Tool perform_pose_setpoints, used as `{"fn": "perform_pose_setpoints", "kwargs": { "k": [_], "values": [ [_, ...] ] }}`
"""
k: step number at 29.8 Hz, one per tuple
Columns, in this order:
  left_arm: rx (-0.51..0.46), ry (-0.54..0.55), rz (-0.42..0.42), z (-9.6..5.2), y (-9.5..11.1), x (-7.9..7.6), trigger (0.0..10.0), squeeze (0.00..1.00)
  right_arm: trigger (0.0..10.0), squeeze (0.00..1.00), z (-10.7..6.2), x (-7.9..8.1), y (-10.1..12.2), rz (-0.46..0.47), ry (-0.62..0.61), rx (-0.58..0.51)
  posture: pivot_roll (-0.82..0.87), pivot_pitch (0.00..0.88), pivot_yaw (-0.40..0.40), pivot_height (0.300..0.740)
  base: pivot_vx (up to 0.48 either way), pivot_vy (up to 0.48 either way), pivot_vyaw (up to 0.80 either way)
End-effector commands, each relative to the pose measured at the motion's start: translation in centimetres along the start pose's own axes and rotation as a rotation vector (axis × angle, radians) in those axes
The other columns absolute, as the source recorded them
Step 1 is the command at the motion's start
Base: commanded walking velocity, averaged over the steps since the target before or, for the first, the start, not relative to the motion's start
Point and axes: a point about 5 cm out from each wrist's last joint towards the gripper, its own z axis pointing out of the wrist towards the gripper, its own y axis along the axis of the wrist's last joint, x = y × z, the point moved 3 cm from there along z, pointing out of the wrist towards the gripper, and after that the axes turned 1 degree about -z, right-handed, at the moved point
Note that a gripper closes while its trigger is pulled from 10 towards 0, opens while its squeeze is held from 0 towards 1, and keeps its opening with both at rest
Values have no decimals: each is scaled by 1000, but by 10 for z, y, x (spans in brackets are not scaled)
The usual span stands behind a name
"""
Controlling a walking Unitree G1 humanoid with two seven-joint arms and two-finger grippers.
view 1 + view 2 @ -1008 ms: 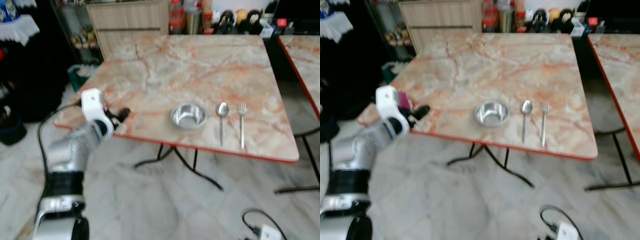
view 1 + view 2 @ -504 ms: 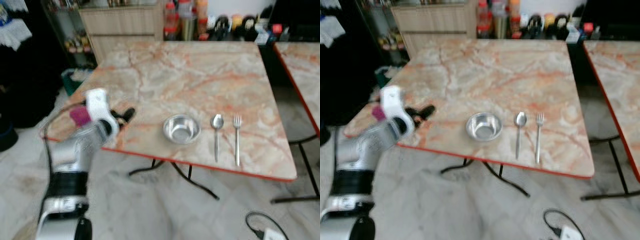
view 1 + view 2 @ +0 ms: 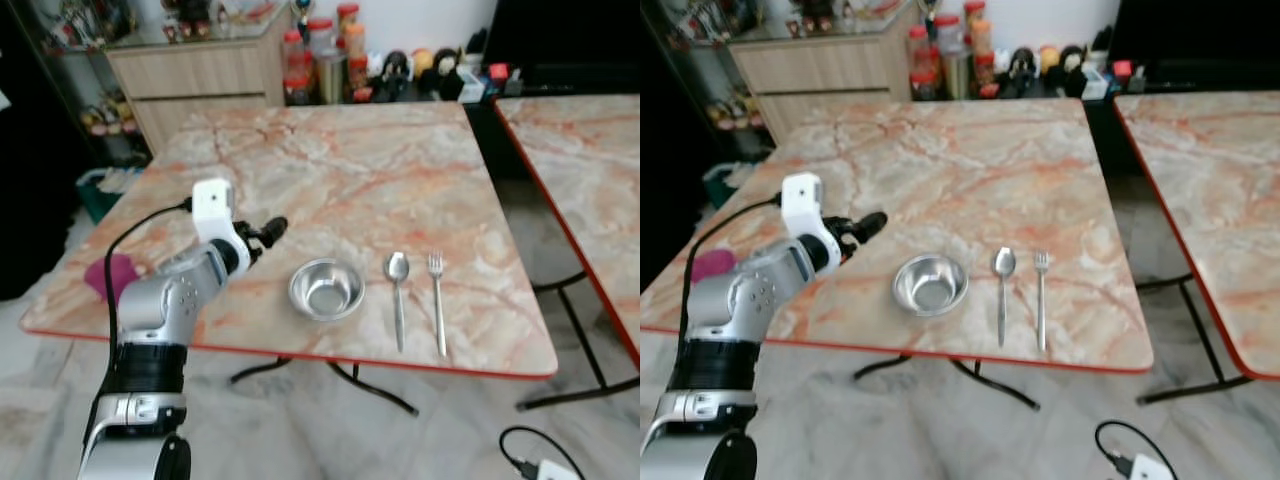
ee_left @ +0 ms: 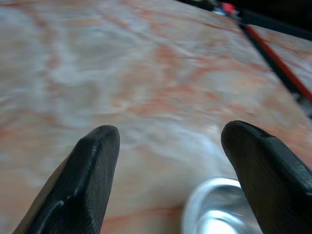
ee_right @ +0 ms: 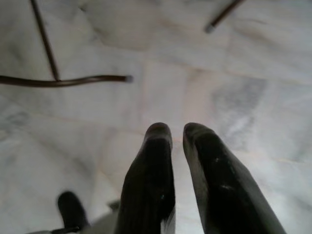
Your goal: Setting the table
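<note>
A steel bowl [image 3: 326, 289] sits near the front edge of the marble table [image 3: 340, 170], with a spoon [image 3: 398, 296] and a fork [image 3: 437, 298] laid side by side to its right. My left gripper [image 3: 268, 232] hovers over the table just left of the bowl, open and holding nothing; in the left wrist view the bowl's rim [image 4: 214, 209] lies between and just beyond its fingers [image 4: 85, 180]. A pink cup [image 3: 112, 274] lies on the table behind my left arm. My right gripper [image 5: 178, 131] hangs shut above the floor.
A second marble table [image 3: 585, 170] stands to the right across a narrow gap. Bottles and jars [image 3: 330, 60] line the back, beside a wooden cabinet [image 3: 190, 75]. A cable and white plug [image 3: 540, 465] lie on the floor at the front right.
The camera has moved closer and shifted, so the table now appears larger. My left gripper has reached farther over the table toward the bowl. More of the pink cup has come into view.
</note>
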Motion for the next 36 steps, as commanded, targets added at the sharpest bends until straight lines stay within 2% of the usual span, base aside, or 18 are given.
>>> {"fn": "perform_pose_setpoints", "kwargs": {
  "k": [1, 10, 17, 20, 21, 33, 36],
  "values": [
    [-4, 19, -2, -2, 3, 7, 10000, 0, 10000, 0, 0, 6, -2, 9, 11, 6, 98, 42, 37, 740, 270, 0, 0],
    [59, 45, 29, -1, -9, 8, 10000, 0, 10000, 0, 1, 7, -1, 14, 12, 10, 99, 54, 31, 740, 30, 0, 0],
    [93, 105, 18, -1, -16, 14, 10000, 0, 10000, 0, 2, 8, 0, 15, 17, 9, 98, 63, 23, 740, 0, 0, 0],
    [132, 154, -20, -2, -27, 17, 10000, 0, 10000, 0, 2, 7, 1, 7, 20, 10, 98, 71, 14, 740, 0, 0, 0],
    [149, 161, -21, -2, -31, 17, 10000, 1000, 10000, 0, 2, 7, 1, 5, 21, 10, 94, 74, 9, 740, 0, 0, 0],
    [208, 102, -77, -1, -40, 3, 10000, 1000, 10000, 0, 2, 7, 1, 5, 30, 12, 90, 73, 7, 740, 0, 0, 0],
    [213, 50, -175, 1, -42, -9, 10000, 1000, 10000, 0, 2, 7, 0, 4, 32, 15, 88, 72, 8, 740, 0, 0, 0]
  ]
}}
